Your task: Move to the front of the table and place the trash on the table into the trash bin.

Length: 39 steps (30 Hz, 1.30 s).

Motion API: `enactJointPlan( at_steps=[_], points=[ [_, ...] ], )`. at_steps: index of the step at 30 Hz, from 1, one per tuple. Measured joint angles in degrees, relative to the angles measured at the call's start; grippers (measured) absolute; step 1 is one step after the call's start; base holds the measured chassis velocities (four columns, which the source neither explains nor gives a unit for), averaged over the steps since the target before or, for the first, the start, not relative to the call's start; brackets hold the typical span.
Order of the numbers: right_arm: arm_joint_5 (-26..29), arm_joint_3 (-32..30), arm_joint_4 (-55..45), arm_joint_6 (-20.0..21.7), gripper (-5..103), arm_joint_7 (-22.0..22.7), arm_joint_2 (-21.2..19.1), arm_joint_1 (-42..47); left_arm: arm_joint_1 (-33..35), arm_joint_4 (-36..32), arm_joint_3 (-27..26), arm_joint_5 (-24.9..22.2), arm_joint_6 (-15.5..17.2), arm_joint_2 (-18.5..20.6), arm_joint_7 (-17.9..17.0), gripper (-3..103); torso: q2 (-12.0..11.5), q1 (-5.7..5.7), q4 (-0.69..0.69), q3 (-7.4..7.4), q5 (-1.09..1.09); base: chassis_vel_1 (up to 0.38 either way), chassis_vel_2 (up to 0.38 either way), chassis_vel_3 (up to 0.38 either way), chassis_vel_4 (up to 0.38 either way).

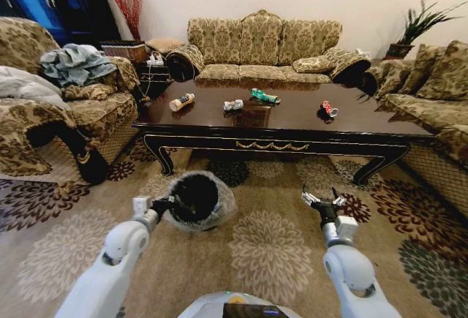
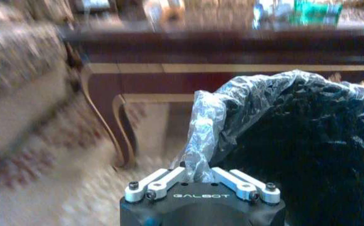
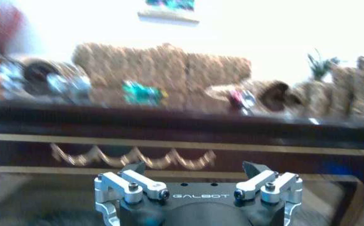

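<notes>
I'm short of the table [image 1: 292, 124], mid frame, four trash items on top: bottle [image 1: 181, 101], grey wrapper [image 1: 233, 104], green wrapper [image 1: 264, 97], red can [image 1: 328, 108]. Left gripper [image 1: 167, 204] pinches the trash bin [image 1: 196, 199] liner, lower centre; right gripper [image 1: 323, 202] wide, empty. Approach step; I'd close in next.

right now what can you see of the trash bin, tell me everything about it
The trash bin is small, round and black, lined with a crinkled clear plastic bag folded out over its rim. It is tilted, its dark mouth facing the head camera, low over the patterned carpet in front of the table. I cannot tell whether it rests on the carpet. The left tool is shut on a bunched fold of the bag at the rim. Nothing can be made out inside the bin.
</notes>
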<state>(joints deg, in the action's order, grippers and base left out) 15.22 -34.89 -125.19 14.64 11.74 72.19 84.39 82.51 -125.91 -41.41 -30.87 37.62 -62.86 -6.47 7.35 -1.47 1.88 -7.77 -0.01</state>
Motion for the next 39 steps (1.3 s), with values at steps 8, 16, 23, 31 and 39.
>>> enactJointPlan(
  at_steps=[8, 16, 23, 31, 39],
  points=[
    [5.3, -1.3, -8.0, 0.7, 100, -4.9, -5.5, 0.1, 5.9, -14.1, -10.5, -5.1, 4.6, 6.1, 2.1, 2, 0.0, 0.0, 0.0, 0.0, 0.02, 0.0, 0.0, 0.0, 0.0],
    [5.6, -3.0, -9.0, 1.5, 100, -5.5, -6.1, 0.0, 10.6, -18.1, -16.0, -9.4, 4.6, 8.0, 0.0, 2, 0.0, 0.0, 0.01, 0.0, 0.0, 0.0, 0.0, 0.0, 0.0],
    [3.8, -2.0, -9.2, 1.4, 100, -5.4, -5.1, 0.2, 11.9, -16.3, -14.3, -11.4, -5.6, 5.8, -1.4, 2, 0.1, -0.01, 0.0, -0.1, 0.02, 0.0, 0.0, 0.0, 0.0],
    [3.3, -2.5, -10.0, 1.6, 100, -4.7, -5.1, 0.9, 11.3, -15.5, -13.0, -15.7, -6.6, 5.1, -3.7, 2, 1.7, -0.32, 0.0, -1.38, 0.02, 0.0, 0.0, 0.0, 0.0],
    [2.2, -2.7, -9.9, 1.4, 100, -4.7, -4.2, 1.2, 10.0, -14.5, -13.3, -17.3, -6.6, 5.9, -2.4, 2, 2.7, -0.53, 0.02, -2.19, 0.01, 0.0, 0.0, 0.0, 0.0]
  ],
)
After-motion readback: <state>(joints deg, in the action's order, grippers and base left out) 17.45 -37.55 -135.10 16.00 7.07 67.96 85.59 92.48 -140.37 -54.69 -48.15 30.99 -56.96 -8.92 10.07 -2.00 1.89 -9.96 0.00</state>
